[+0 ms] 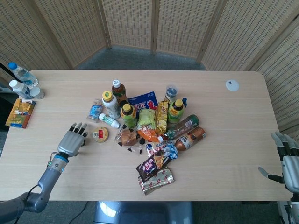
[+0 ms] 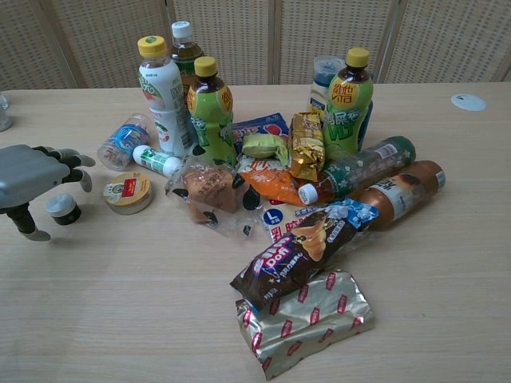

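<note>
**Left hand low beside the little dark jar**

Your left hand is low beside the small dark jar with a pale lid, its fingers spread and gently curled, holding nothing. The jar is standing upright on the light wooden table, just at 9 o'clock of the round flat tin with a yellow and red label, between your thumb and fingers. To take it cleanly, you are best moving sideways toward it and closing thumb and fingers on the lid's sides. Keep clear of the tin and of the small white bottle with a green label lying at 1 o'clock of it. The jar is short and light, so it will probably skid if nudged sideways. Your right hand is waiting at the table's far 3 o'clock edge, fingers apart and holding nothing.
</note>
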Robot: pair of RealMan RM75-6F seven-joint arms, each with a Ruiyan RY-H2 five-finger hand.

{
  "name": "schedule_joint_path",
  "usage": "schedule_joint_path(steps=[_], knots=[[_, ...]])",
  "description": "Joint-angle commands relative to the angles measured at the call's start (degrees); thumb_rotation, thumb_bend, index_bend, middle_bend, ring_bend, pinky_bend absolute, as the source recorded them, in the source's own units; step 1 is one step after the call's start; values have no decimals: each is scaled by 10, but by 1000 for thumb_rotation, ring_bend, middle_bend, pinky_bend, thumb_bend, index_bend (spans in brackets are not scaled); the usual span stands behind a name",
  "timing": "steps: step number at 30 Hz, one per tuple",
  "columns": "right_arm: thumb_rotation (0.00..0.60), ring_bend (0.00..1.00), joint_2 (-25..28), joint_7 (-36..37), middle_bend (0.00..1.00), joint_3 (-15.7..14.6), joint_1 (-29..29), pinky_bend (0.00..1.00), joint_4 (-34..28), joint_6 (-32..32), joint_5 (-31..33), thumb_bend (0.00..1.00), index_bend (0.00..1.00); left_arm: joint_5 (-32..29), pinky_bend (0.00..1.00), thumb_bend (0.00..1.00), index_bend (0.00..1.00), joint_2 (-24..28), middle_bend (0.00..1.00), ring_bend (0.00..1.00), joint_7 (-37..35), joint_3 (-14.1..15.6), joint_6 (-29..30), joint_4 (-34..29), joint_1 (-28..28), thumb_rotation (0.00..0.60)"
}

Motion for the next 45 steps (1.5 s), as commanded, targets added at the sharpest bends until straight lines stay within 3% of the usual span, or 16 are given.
schedule_joint_path(steps=[1, 8, 11, 19, 29, 37, 45], knots=[[585, 0, -1, -1, 0, 0, 0, 0, 1, 0, 0, 0, 0, 3, 204, 0, 290, -1, 76, 87, -7, -3, 3, 5, -1, 600], [587, 0, -3, -5, 0, -1, 1, 0, 2, -3, 0, 0, 0, 5, 380, 0, 370, -15, 264, 288, -3, -5, 10, 28, 0, 600], [587, 0, -3, -5, 0, -1, 1, 0, 2, -2, 0, 0, 0, 6, 409, 0, 408, -20, 283, 309, -1, -3, 9, 35, 0, 600], [586, 0, -2, -2, 0, 0, 1, 0, 2, -2, 1, 0, 0, 14, 436, 0, 525, -33, 451, 452, 7, -1, 19, 47, 3, 600], [583, 0, -2, -1, 0, 0, 1, 0, 3, -2, 1, 0, 0, 26, 571, 0, 764, -44, 642, 644, 8, 4, 29, 68, 9, 600], [588, 0, -2, -2, 0, 0, 1, 0, 3, -2, 1, 0, 0, 43, 581, 0, 784, -26, 665, 664, -3, -2, 48, 46, 11, 600], [588, 0, -1, -2, 0, 0, 0, 0, 0, 0, -1, 0, 0, 55, 581, 0, 784, 42, 664, 664, 10, -27, 88, -61, 9, 600]])
